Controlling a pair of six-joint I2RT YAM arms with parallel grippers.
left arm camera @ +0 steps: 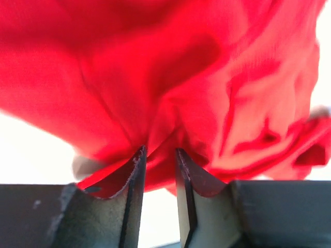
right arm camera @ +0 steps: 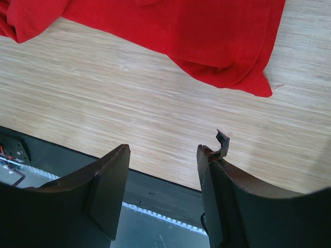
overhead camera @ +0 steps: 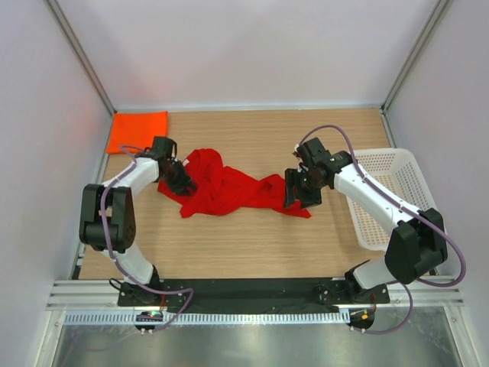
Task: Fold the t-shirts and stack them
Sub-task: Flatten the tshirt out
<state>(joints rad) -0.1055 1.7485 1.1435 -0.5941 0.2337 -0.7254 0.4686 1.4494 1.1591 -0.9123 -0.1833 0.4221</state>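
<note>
**Inspector:** Presently, where is the red shirt (overhead camera: 229,187) lying?

**Recorder:** It is lying crumpled and unfolded at the middle of the worktop (overhead camera: 252,245), its long axis running left to right between the two arms. The orange shirt (overhead camera: 137,131) is sitting folded flat in the far left corner, well apart from it. The basket (overhead camera: 397,172) is standing at the right edge.

**Inspector:** And the grippers?

**Recorder:** The left gripper (left arm camera: 159,155) is still part open over the shirt's left end, and creases are drawing in toward its narrow-set jaws. The right gripper (right arm camera: 164,152) is standing open, carrying nothing and hovering over bare wood.

**Inspector:** Which relation is governing the coming move?

**Recorder:** The shirt's right end is tapering to a corner pointing near-right, toward the basket side. In the right wrist view that corner is lying just ahead of the open jaws and a little to their right, not between them. The right arm is plainly the nearer one. In my judgement it is needing to reach forward onto that corner, so that both arms are stretching the shirt along its long axis. I cannot tell which end is collar and which is hem.
</note>
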